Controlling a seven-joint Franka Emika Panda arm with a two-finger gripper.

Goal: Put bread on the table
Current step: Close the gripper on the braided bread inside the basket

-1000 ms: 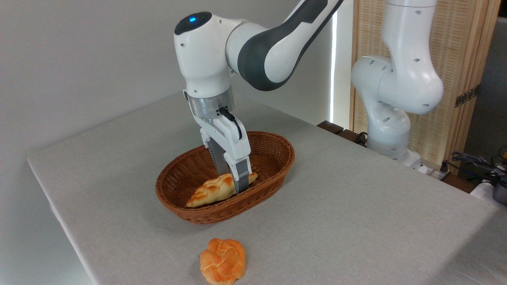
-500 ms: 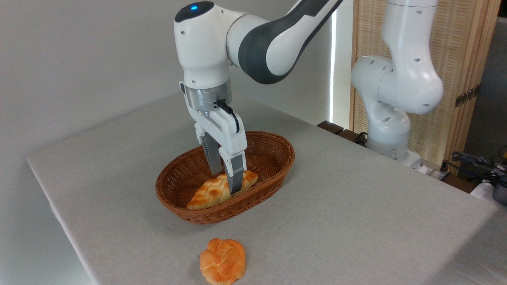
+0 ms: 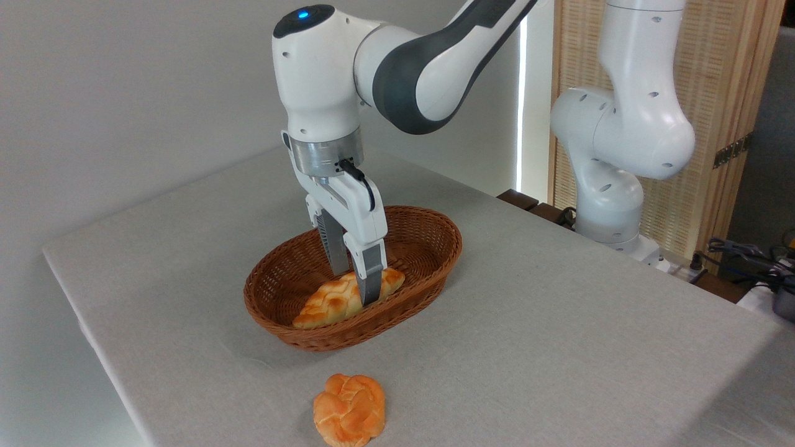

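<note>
The bread (image 3: pixel 326 304), a long pale-golden braided loaf, lies lengthwise in the brown wicker basket (image 3: pixel 448 231) on the grey table (image 3: pixel 559 323). My gripper (image 3: pixel 355 288) reaches down into the basket, one finger on each side of the loaf's right half. The front finger (image 3: pixel 371 282) presses against the near side, the other stands behind the loaf, and the gripper is wide open. The loaf's left tip still rests on the basket floor.
A round knotted orange bun (image 3: pixel 349 410) lies on the table in front of the basket, near the front edge. The arm's white base (image 3: pixel 612 192) stands at the back right beside a bamboo screen. Cables lie at the far right.
The wrist has lifted a little and shifted left, with the fingers still around the loaf. The loaf has rolled slightly, showing more of its top. Since half a second ago almost nothing has moved.
</note>
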